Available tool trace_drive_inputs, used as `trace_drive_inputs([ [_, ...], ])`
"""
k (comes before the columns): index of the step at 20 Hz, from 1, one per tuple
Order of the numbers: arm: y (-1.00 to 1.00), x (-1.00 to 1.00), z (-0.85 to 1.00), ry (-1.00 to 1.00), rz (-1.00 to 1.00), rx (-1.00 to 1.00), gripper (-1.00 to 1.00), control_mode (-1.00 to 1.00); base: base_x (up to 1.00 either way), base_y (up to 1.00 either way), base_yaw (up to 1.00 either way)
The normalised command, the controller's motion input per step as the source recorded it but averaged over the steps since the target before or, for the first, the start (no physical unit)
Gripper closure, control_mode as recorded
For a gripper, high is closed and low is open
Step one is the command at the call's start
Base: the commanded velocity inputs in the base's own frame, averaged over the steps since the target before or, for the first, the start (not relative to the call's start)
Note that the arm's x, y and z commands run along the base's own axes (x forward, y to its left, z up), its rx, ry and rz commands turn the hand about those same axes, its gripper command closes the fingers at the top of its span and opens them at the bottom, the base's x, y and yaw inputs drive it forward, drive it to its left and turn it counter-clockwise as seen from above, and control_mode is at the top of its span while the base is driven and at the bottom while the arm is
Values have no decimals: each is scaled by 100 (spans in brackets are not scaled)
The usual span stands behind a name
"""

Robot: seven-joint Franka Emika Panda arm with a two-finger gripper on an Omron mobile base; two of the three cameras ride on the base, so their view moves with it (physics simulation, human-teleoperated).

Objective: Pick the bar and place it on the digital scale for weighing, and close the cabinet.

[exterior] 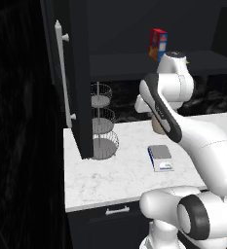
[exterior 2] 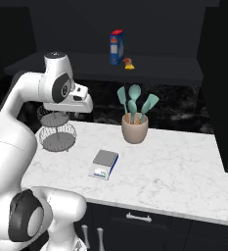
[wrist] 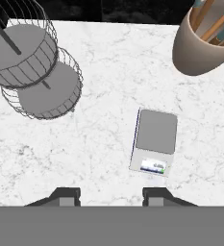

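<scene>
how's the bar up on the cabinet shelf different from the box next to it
The bar is small and low, orange-yellow with some red; the box is far taller and mostly blue with a red top. The bar lies on the shelf, while the box stands upright. Both sit side by side on the same dark shelf, above the counter.

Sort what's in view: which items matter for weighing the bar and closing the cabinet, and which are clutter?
Job items: bar on the shelf; digital scale on the counter; cabinet door, open.

Clutter: box; utensil crock; tiered wire basket.
</scene>
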Motion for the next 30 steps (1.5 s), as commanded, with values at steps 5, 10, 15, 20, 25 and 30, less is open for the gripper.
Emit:
trace_drive_inputs([
  [5,1,-24,0,0,0,0,-100,-100,0,0,0],
  [10,-11,-28,22,-10,0,0,-100,-100,0,0,0],
  [15,-34,-22,48,-24,0,0,-100,-100,0,0,0],
  [20,-33,-18,49,-27,0,0,-100,-100,0,0,0],
  [25,-32,-5,67,-27,0,0,-100,-100,0,0,0],
  [30,-20,-2,75,-11,0,0,-100,-100,0,0,0],
])
